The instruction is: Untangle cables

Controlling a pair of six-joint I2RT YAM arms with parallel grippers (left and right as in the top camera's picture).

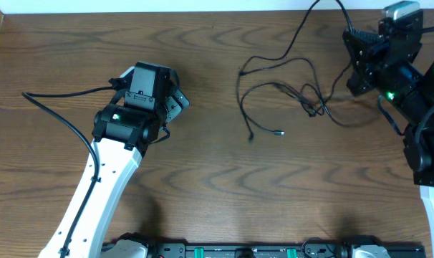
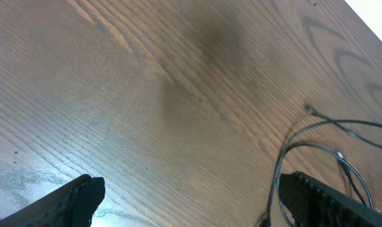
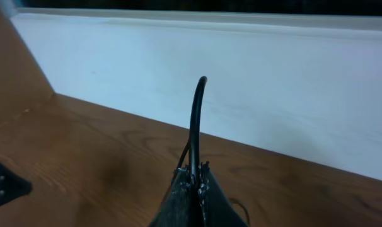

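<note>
Thin black cables [image 1: 311,106], loosely looped, centre-right on matte wood-grain table [image 1: 203,158]; plug ends too small to read. L gripper [image 2: 191,205] at left, jaws spread wide, tips cropped. R gripper [image 3: 194,180] far right, pinching one curved cord [image 3: 195,126].

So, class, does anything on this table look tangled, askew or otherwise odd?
Yes. The black cables sprawl in loose loops right of centre, knotted together at one spot. One cable arcs up from the shut right pincer and back down.

Thin black cables [image 1: 311,106] sprawled, loosely tangled mid-right
</note>
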